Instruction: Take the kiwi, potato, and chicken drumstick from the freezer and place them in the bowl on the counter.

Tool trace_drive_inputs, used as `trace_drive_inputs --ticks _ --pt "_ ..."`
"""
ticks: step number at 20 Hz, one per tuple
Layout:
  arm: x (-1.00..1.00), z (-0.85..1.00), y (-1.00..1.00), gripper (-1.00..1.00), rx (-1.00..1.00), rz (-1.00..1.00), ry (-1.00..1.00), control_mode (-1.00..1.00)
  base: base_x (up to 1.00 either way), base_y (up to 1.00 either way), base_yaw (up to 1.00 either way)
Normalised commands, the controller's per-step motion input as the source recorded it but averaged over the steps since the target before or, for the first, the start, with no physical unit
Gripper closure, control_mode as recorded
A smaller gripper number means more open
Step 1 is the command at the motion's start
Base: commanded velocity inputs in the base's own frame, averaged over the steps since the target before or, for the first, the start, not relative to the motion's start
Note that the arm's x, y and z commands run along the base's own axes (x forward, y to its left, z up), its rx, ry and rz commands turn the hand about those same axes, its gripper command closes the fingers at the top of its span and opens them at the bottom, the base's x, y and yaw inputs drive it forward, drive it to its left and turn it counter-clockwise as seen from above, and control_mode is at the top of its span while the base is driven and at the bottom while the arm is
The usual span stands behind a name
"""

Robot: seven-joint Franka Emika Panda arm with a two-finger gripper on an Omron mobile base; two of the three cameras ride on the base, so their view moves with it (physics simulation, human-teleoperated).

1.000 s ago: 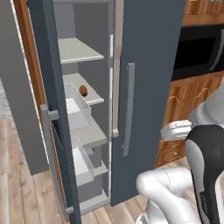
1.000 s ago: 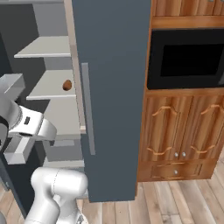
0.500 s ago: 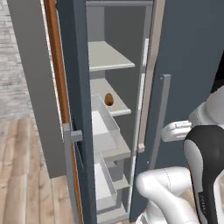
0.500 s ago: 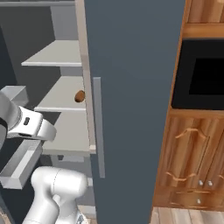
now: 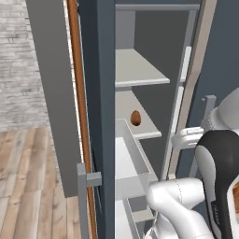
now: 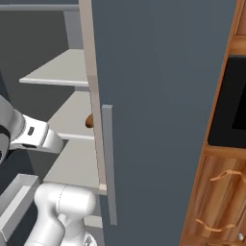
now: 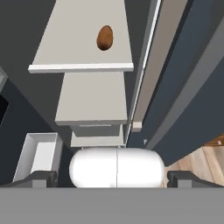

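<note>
- Fingers (image 7: 41, 177) of the gripper (image 7: 117, 178) stand wide apart at the bottom of the hand view, one dark tip at each side, with nothing between them but the arm's own white casing.
- Freezer (image 6: 158, 96): its dark slate-grey door stands open, and the pale grey shelves inside are exposed in all three views.
- Potato (image 7: 104, 37): a small brown oval that lies alone on a pale shelf (image 7: 83, 43) inside the freezer, well apart from the gripper and touched by nothing.
- Left base view: the potato (image 5: 135, 118) sits toward the front of the second shelf down, just above a pale bin fixed to the inside of the open freezer door.
- Right base view: only a sliver of the potato (image 6: 89, 121) peeks out from behind the edge of the freezer door, beside the grey bar handle (image 6: 108, 163); the left base view and the hand view show it whole.
- Hand view: it looks down the stack of shelves, with a bin on the open door left of them at a lower level.
- Right of the freezer, the right base view shows brown wooden cabinets (image 6: 216, 202) and a black appliance front (image 6: 235, 105).
- Left of the freezer, the left base view shows a wooden floor (image 5: 28, 186) and a pale brick wall (image 5: 18, 60).
</note>
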Motion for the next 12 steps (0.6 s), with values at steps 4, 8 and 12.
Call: trace_drive_inputs --ticks 4,8,12 --pt "0.0 0.0 0.0 -1.0 0.0 0.0 0.0 1.0 0.14 0.0 0.0" --pt "0.0 0.0 0.0 -1.0 0.0 0.0 0.0 1.0 0.38 0.14 0.0" --pt "0.0 0.0 0.0 -1.0 0.0 0.0 0.0 1.0 0.34 0.36 0.01"
